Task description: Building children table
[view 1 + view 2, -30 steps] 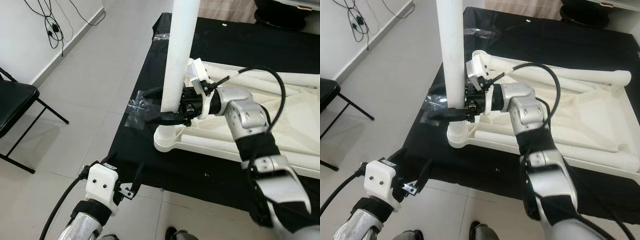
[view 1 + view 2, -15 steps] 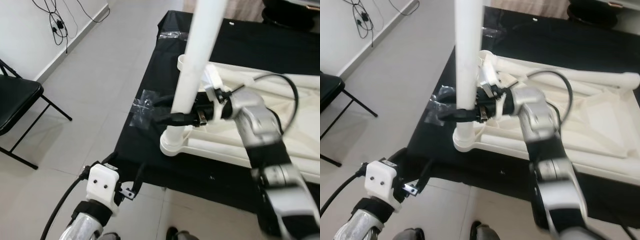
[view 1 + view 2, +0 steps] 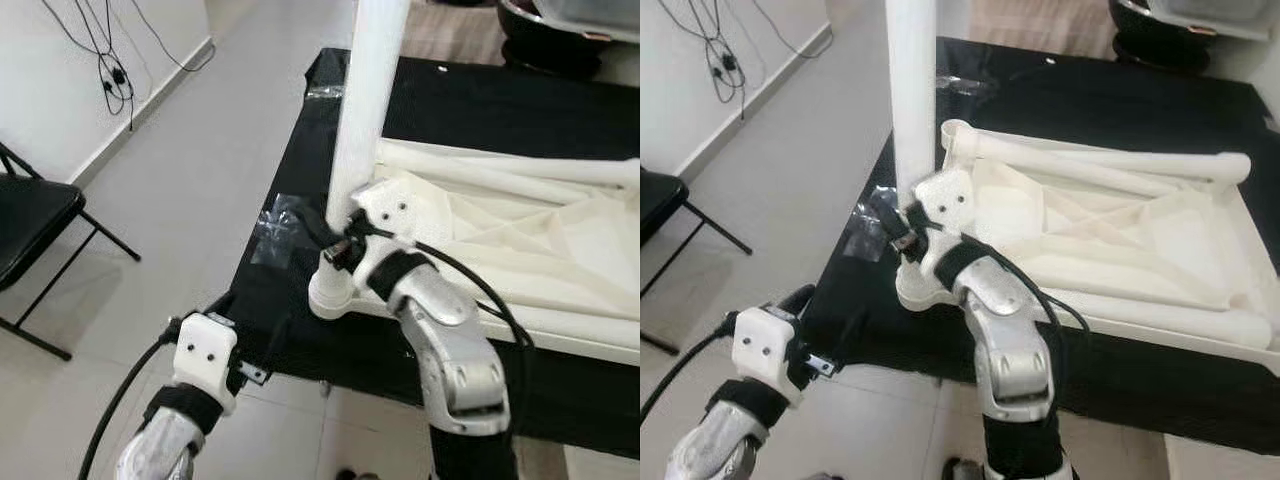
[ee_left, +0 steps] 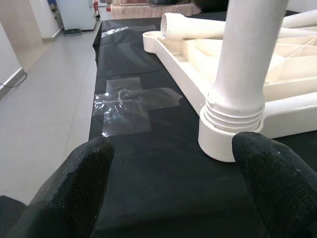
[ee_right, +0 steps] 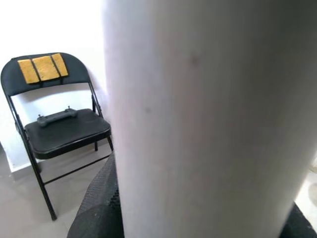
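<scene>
— Over by the near-left corner of the counter (image 3: 270, 300), what's the robot got hold of?

— A white leg (image 3: 362, 120), standing upright in the corner socket (image 3: 332, 290) of the upturned tabletop (image 3: 1120, 250). The right pincer (image 3: 335, 240) is clamped round it low down, just above the socket; the right wrist view has the leg pressed between its black fingers (image 5: 96, 208).

— So the leg's long axis runs straight up?

— Near enough upright, yes, maybe leaning a touch. The threaded collar at its foot sits at the socket mouth, and I'd judge it isn't fully home, since ridges are showing above the rim.

— And the other arm?

— The left pincer (image 4: 173, 163) hangs low off the counter's front edge, fingers spread wide, pointed at that same socket. The leg lies ahead of it and off toward the robot's right. It touches nothing.

— Which arm is better placed?

— The right, plainly; it's already on the leg. Any twist or push has to go along that upright axis. I'd guess a sideways pull could tip the leg out.

— Anything else about?

— A clear tape cross (image 4: 131, 101) on the black cloth, and a folding chair (image 3: 30, 220) well off to the left.
</scene>
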Controlling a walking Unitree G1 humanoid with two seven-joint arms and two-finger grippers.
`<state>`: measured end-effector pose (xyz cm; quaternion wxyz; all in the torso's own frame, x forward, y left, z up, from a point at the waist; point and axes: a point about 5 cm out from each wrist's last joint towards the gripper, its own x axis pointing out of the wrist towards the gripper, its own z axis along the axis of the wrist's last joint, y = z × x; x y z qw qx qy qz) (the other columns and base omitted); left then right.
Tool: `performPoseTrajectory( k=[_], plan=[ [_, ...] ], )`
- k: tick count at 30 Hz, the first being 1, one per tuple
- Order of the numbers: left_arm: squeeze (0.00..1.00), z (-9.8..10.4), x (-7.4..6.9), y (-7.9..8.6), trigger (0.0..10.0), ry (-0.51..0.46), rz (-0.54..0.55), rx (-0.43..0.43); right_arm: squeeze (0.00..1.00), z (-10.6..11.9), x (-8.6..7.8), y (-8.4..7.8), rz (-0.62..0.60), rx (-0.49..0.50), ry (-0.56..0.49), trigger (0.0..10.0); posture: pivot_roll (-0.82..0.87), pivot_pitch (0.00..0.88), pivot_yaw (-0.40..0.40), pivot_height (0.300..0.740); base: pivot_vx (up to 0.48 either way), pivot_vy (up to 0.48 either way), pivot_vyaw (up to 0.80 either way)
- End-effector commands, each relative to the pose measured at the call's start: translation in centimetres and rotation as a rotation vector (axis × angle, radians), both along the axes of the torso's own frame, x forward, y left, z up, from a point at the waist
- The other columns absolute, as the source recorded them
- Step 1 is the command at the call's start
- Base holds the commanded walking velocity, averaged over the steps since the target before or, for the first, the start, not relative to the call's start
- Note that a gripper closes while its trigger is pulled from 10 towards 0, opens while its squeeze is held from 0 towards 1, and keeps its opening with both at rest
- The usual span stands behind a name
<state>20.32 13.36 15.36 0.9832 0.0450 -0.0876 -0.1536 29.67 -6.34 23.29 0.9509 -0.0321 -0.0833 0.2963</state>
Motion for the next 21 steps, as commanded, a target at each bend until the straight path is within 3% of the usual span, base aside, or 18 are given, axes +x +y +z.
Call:
performPoseTrajectory(
  k=[1,2,3,4,5,8,10,12,13,14,15,21],
  plan=[
    [0.00,-0.5,-0.1,0.1,10.0,0.020,-0.001,0.015,0.00,-2.3,0.9,0.2,-0.037,-0.004,0.137,10.0,0.09,0.212,-0.073,0.740,0.000,0.000,0.00],
    [0.00,-0.5,-0.1,0.2,10.0,0.018,0.006,0.015,0.58,-1.9,1.0,0.3,0.020,0.005,0.121,10.0,0.09,0.211,-0.075,0.740,0.000,0.000,0.00],
    [0.00,-0.5,-0.1,0.3,10.0,0.016,0.011,0.016,0.58,-1.5,1.0,0.3,0.075,0.004,0.098,10.0,0.09,0.211,-0.075,0.740,0.000,0.000,0.00],
    [0.00,-0.5,-0.1,0.3,10.0,0.015,0.015,0.016,1.00,-0.9,0.8,0.4,0.164,0.028,0.088,10.0,0.09,0.211,-0.077,0.740,0.000,0.000,0.00],
    [0.00,-0.5,-0.1,0.3,10.0,0.015,0.015,0.016,1.00,-0.9,0.8,0.4,0.164,0.028,0.088,10.0,0.09,0.211,-0.077,0.740,0.000,0.000,0.00],
    [0.00,-0.5,0.0,0.2,10.0,0.013,0.014,0.016,1.00,1.4,0.8,-0.3,0.361,0.039,0.013,10.0,0.09,0.212,-0.079,0.740,0.000,0.000,0.00],
    [0.00,-0.5,0.0,0.2,10.0,0.013,0.014,0.016,1.00,1.4,0.8,-0.3,0.361,0.039,0.013,10.0,0.09,0.212,-0.079,0.740,0.000,0.000,0.00],
    [0.00,-0.4,0.0,0.1,10.0,0.011,0.008,0.015,1.00,2.5,1.3,-1.0,0.487,-0.027,-0.054,10.0,0.10,0.225,-0.080,0.740,0.000,0.000,0.00],
    [0.00,-0.4,-0.1,0.1,10.0,0.010,0.006,0.014,0.89,2.7,1.6,-1.4,0.554,-0.081,-0.081,10.0,0.10,0.227,-0.079,0.740,0.000,0.000,0.00],
    [0.00,-0.3,-0.1,0.0,10.0,0.009,0.005,0.014,0.89,2.9,1.8,-1.6,0.594,-0.115,-0.095,10.0,0.10,0.227,-0.079,0.740,0.000,0.000,0.00],
    [0.00,-0.3,-0.2,0.0,10.0,0.009,0.004,0.013,0.00,3.2,2.1,-1.9,0.676,-0.153,-0.103,10.0,0.11,0.235,-0.079,0.740,0.000,0.000,0.00],
    [0.00,-0.2,-0.7,-0.1,10.0,0.012,0.002,0.010,0.00,4.1,3.3,-2.3,0.787,-0.188,-0.096,10.0,0.13,0.250,-0.085,0.740,0.000,0.000,0.00]
  ],
)
